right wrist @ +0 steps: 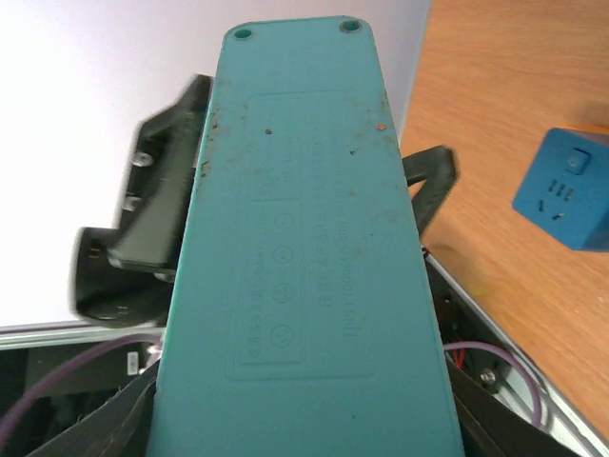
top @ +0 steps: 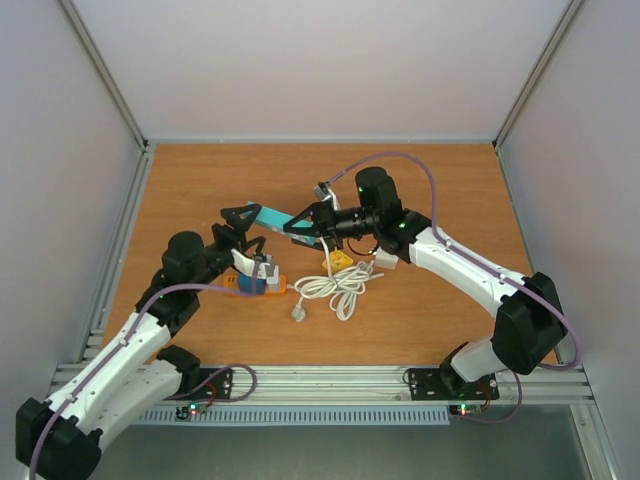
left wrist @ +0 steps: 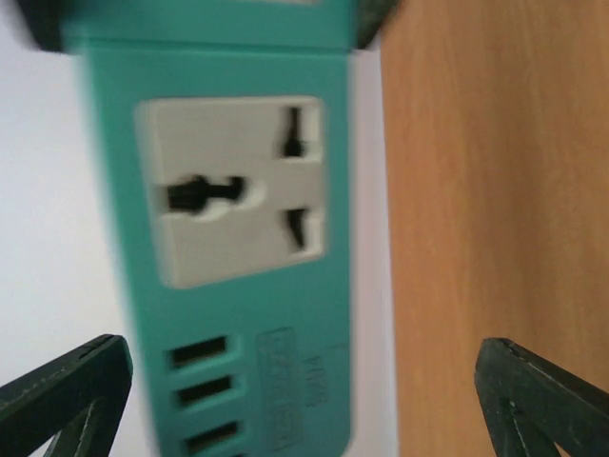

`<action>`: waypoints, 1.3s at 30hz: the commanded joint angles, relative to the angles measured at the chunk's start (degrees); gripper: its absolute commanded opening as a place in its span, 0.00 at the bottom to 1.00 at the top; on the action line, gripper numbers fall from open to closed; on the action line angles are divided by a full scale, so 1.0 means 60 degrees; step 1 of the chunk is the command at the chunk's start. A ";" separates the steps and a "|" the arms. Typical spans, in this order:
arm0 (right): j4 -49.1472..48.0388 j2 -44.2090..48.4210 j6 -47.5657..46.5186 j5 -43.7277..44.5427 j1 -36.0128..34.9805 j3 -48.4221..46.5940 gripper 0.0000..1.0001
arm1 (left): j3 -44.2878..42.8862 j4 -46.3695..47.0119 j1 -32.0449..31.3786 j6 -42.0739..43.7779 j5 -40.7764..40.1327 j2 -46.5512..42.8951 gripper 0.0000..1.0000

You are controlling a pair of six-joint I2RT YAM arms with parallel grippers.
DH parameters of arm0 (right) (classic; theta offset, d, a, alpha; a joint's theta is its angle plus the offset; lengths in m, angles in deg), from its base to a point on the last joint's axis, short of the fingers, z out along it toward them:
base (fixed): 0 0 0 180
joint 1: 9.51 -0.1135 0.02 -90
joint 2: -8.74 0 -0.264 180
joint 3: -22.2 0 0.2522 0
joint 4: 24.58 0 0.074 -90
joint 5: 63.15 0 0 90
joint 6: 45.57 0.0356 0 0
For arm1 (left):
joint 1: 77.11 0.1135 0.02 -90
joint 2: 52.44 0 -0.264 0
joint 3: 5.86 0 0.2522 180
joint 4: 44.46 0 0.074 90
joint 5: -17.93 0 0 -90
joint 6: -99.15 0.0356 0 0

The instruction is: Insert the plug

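Observation:
My right gripper (top: 302, 222) is shut on one end of a teal power strip (top: 273, 216) and holds it above the table. In the right wrist view the strip's underside (right wrist: 304, 238) fills the frame over the gripper (right wrist: 304, 424). My left gripper (top: 243, 216) is open and empty at the strip's other end. In the left wrist view the strip's face (left wrist: 238, 238), with a grey socket (left wrist: 233, 190) and USB ports, lies between the spread fingers (left wrist: 71, 386). A white coiled cable (top: 338, 284) lies on the table with a plug end (top: 297, 315).
A blue cube adapter (top: 252, 285) with a grey plug (top: 265, 268) on it and an orange piece (top: 277, 285) sit by the left arm; the adapter also shows in the right wrist view (right wrist: 566, 200). A yellow item (top: 338, 260) lies by the cable. White walls enclose the table.

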 commanded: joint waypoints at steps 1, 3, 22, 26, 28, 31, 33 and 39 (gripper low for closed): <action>-0.1696 -0.0095 0.1331 -0.0568 0.0026 0.0005 0.01 | 0.1536 0.4261 -0.0072 0.1201 -0.0564 -0.0170 0.98; -0.1835 -0.0221 0.1492 -0.0604 0.0032 0.0020 0.01 | 0.2455 0.6329 -0.0071 0.1773 -0.0465 -0.0092 0.97; -0.1410 -0.0272 0.1082 -0.0632 -0.0060 -0.0051 0.01 | 0.2952 1.0660 -0.0263 0.1809 -0.0984 0.1489 0.63; -0.1182 -0.0159 0.0827 -0.0655 -0.0057 -0.0007 0.01 | 0.2575 0.9810 -0.0255 0.1396 -0.1023 0.1307 0.56; -0.0995 -0.0133 0.0648 -0.0612 -0.0064 -0.0016 0.01 | 0.2290 0.8874 -0.0262 0.1124 -0.1045 0.1134 0.55; -0.0695 -0.0059 0.0355 -0.0479 -0.0064 -0.0098 0.06 | 0.1633 0.6719 -0.0326 0.0603 -0.1061 0.0692 0.41; -0.0016 0.0015 -0.0003 -0.0290 -0.0064 -0.0378 0.15 | 0.0909 0.4354 -0.0360 0.0095 -0.0769 0.0342 0.22; 0.1775 0.0568 -0.1215 0.1541 0.0041 -0.1375 0.62 | -0.2109 -0.2678 -0.0435 -0.1189 -0.0149 0.0747 0.01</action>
